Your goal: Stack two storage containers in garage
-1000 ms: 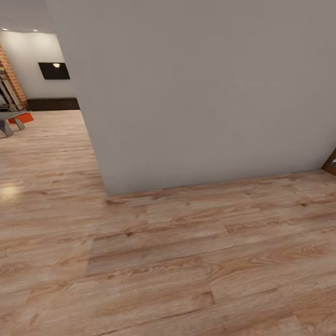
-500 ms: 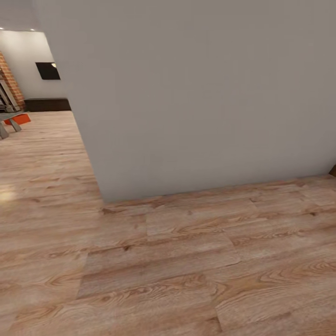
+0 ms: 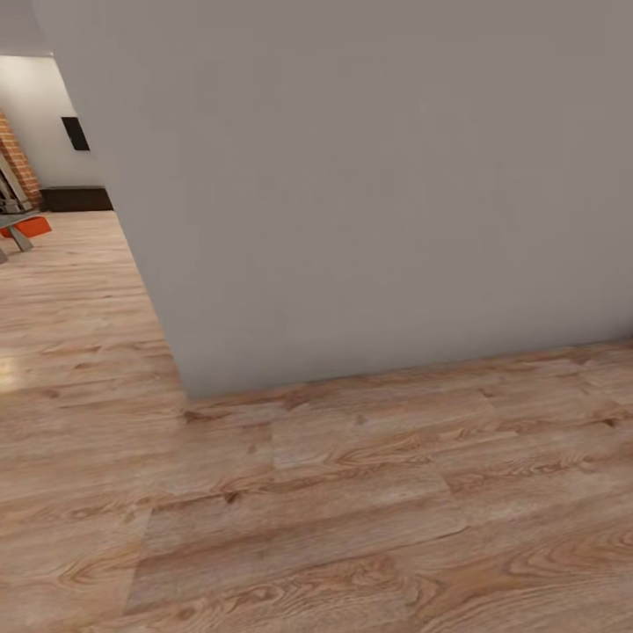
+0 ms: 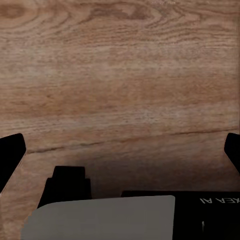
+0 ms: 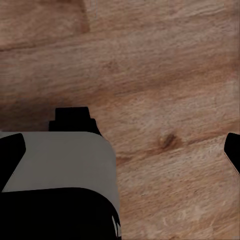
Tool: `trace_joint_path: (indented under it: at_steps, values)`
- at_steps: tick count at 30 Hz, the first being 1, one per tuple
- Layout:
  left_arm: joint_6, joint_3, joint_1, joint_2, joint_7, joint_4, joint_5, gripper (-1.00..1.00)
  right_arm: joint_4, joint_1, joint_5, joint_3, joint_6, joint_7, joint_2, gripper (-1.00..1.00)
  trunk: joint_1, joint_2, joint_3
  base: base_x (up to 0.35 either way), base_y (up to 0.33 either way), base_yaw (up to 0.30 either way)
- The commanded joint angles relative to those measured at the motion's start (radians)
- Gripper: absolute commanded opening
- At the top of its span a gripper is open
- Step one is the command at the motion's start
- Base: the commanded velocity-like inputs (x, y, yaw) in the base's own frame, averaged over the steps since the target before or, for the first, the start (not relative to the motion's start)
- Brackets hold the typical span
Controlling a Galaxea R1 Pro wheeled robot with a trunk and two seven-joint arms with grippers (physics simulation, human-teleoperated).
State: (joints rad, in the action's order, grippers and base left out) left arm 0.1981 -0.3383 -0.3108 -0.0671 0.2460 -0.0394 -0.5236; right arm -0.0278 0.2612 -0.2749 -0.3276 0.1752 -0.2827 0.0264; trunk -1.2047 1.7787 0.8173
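1. I am facing a grey wall [image 3: 369, 193] across a wood plank floor [image 3: 352, 510].
2. Far left, an orange storage container [image 3: 33, 228] is sitting beneath a grey table [image 3: 13, 220].
3. My left gripper [image 4: 120, 150] and right gripper [image 5: 120, 150] are hanging wide open, empty.
4. Judging it rigid and light, I would be gripping a wall's rim.

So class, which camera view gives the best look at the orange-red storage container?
The head view: a storage container shows as a small orange-red patch far off, partly behind grey bench legs. Both wrist views look down at the wood plank floor between open fingers.
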Motion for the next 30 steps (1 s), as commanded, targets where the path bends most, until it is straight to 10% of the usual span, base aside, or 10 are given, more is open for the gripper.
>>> trace_joint_path:
  at_steps: [1,13,30]
  values:
    - [0.003,-0.008,-0.001,0.0,0.004,0.001,-0.01,1.0,-0.001,0.001,-0.01,-0.008,0.006,-0.001,0.001,1.0,-0.001,0.0,0.001,0.342,0.0,0.0]
    - [0.003,-0.008,-0.001,0.001,0.004,0.001,-0.01,1.0,0.289,0.001,-0.006,-0.009,0.007,-0.001,-0.001,1.0,-0.001,0.0,0.001,0.342,0.0,0.0]
    - [0.003,-0.008,-0.001,-0.002,0.004,0.001,-0.01,1.0,0.291,0.001,-0.006,-0.01,0.009,-0.001,-0.002,1.0,-0.001,0.0,0.003,0.276,0.162,0.189]
